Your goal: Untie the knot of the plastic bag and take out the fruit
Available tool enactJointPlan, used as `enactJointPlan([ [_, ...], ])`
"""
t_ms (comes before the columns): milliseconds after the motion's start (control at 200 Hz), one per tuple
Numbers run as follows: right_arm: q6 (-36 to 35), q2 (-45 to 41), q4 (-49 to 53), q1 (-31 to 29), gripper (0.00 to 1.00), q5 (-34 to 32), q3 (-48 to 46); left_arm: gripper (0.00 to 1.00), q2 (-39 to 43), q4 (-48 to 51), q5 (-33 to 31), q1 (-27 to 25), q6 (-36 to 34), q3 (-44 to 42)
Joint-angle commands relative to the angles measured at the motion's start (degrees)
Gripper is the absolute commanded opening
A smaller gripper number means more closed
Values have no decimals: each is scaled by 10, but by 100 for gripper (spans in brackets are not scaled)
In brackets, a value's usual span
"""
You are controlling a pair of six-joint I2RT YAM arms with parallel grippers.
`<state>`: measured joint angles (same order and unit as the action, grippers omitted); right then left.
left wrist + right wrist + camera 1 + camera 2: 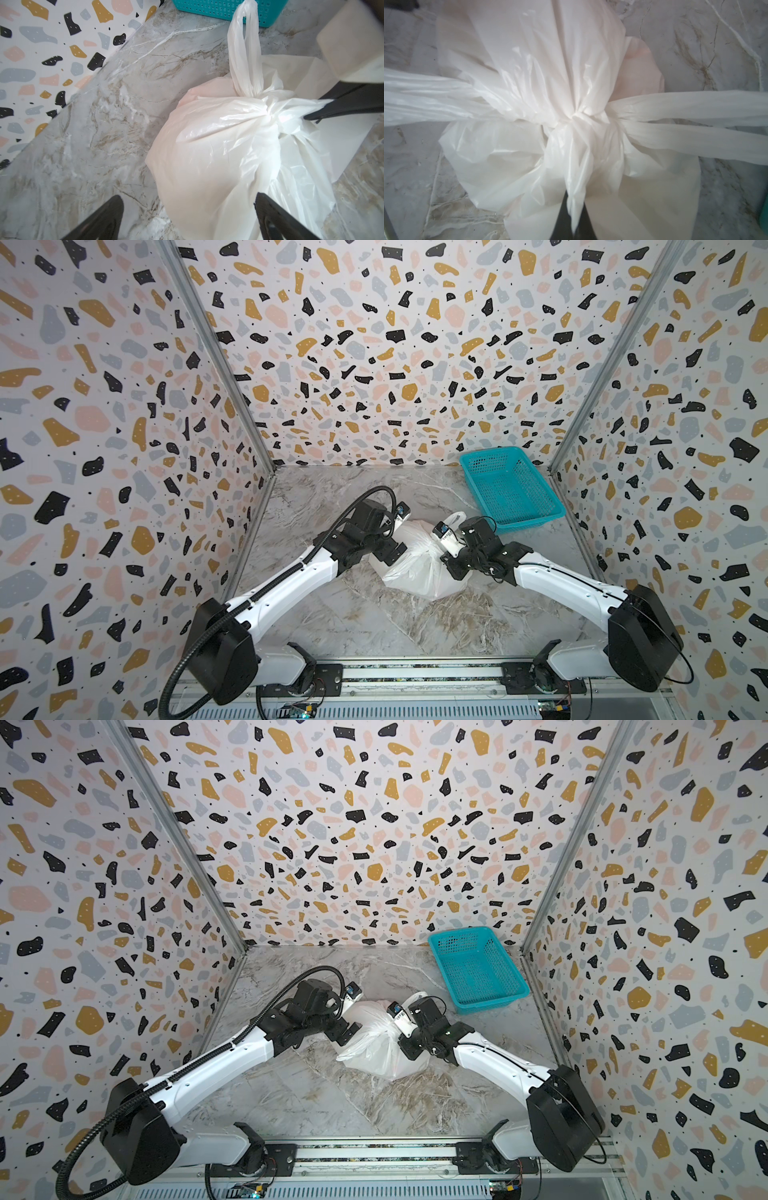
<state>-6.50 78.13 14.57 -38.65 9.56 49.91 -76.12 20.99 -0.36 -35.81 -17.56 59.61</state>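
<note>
On your side of the knot (pixel 577 120), the plastic bag (pixel 415 572) sits tied, fruit hidden inside. At the knot your right gripper (pixel 574 207) pinches a strand (pixel 575 176); left gripper (pixel 189 197) gapes empty alongside. Untying: next, draw that strand free.

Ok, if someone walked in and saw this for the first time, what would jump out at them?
A white plastic bag sits mid-table between both arms, its knot tied. The right gripper is shut on a pinch of the bag just by the knot, while the left gripper hangs open at the bag's other side. An empty teal basket stands in the far right corner of the table.
</note>
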Motion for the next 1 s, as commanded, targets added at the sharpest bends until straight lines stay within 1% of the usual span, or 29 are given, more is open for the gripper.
enactJointPlan([
  [0,-2,-25,3,-4,0,3,-7,99,-5,-14,-7,-4,-67,-1],
  [125,-4,-26,1,-5,0,2,-8,98,-29,-5,52,-4,-78,20],
  [230,-5,-23,-2,-6,0,5,-4,98,-49,-2,84,-7,-83,36],
  [325,-5,-18,-4,-8,0,5,2,98,-66,-7,92,-14,-87,49],
  [471,-7,-9,-7,-14,0,4,10,98,-94,-20,75,-23,-101,58],
  [501,-7,-8,-7,-13,0,4,12,97,-100,-23,74,-24,-102,57],
  [586,-8,-5,-9,-14,0,4,15,88,-111,-30,72,-23,-105,58],
  [671,-10,-4,-10,-15,0,3,17,74,-123,-23,66,-23,-106,64],
  [791,-12,-3,-13,-15,0,0,17,57,-134,-13,57,-23,-103,69],
  [996,-14,-3,-14,-14,0,-8,14,28,-121,-3,46,-23,-93,63],
])
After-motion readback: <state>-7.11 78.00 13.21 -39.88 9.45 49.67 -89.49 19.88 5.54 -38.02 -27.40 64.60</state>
